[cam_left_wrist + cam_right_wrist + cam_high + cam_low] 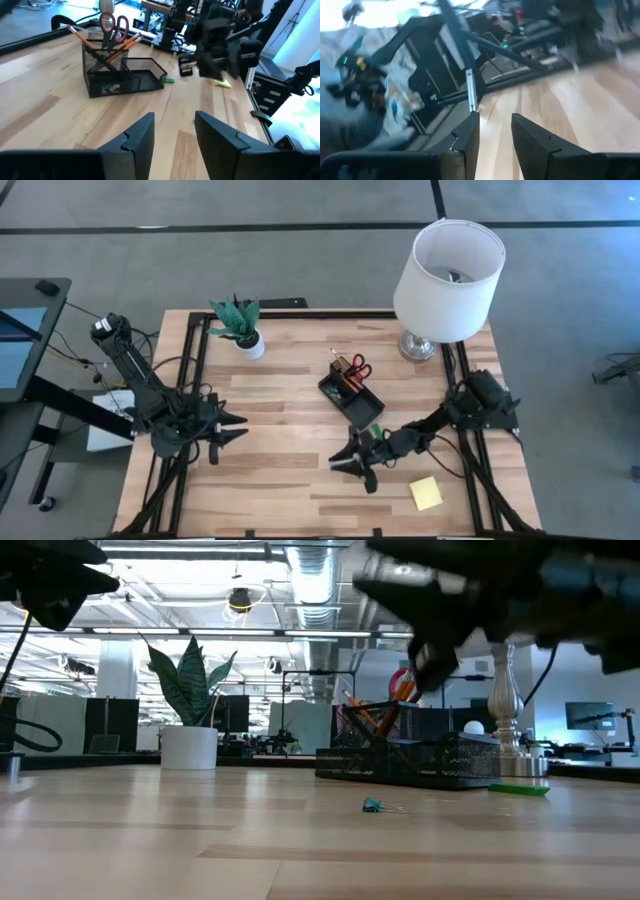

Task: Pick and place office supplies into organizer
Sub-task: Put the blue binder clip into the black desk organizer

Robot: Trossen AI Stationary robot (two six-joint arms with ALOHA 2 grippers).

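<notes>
The black mesh organizer stands at the table's middle, with the red-handled scissors and orange pencils upright in its tall cup. A small green block lies by its near right corner. A yellow sticky-note pad lies near the front right. In the low view a tiny green clip rests on the wood in front of the organizer. My right gripper hovers partly open in front of the organizer, pointing toward the table's left. My left gripper hovers partly open at the table's left side, pointing at the organizer.
A potted green plant stands at the far left of the table. A white-shaded lamp stands at the far right corner. Bare wood lies between the two grippers and along the front edge.
</notes>
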